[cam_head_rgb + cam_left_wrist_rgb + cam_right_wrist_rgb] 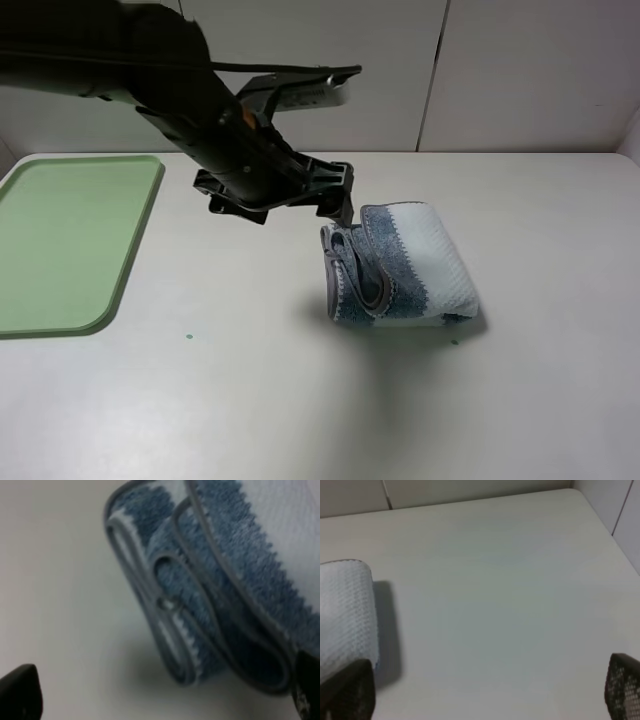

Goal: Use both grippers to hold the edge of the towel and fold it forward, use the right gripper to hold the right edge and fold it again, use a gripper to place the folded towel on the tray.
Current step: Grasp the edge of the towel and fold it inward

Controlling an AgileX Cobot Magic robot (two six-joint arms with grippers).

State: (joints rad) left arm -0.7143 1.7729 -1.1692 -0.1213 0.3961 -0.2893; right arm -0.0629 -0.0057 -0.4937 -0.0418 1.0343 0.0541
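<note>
Towel [405, 265] lies folded in the middle of the worktop [300, 400], well apart from the green tray [70, 240]. My left jaws [345, 205] hang spread apart just beside its folded end. My right jaws [485, 695] are apart too, holding nothing.

Bare table [250, 400] is seen between the light green tray [60, 240] and the folded striped towel [400, 265], and again to the towel's right out to the table edge. The space above the towel's left end is occupied by the left arm and its gripper [335, 205]. The tray's surface is unobstructed.
</note>
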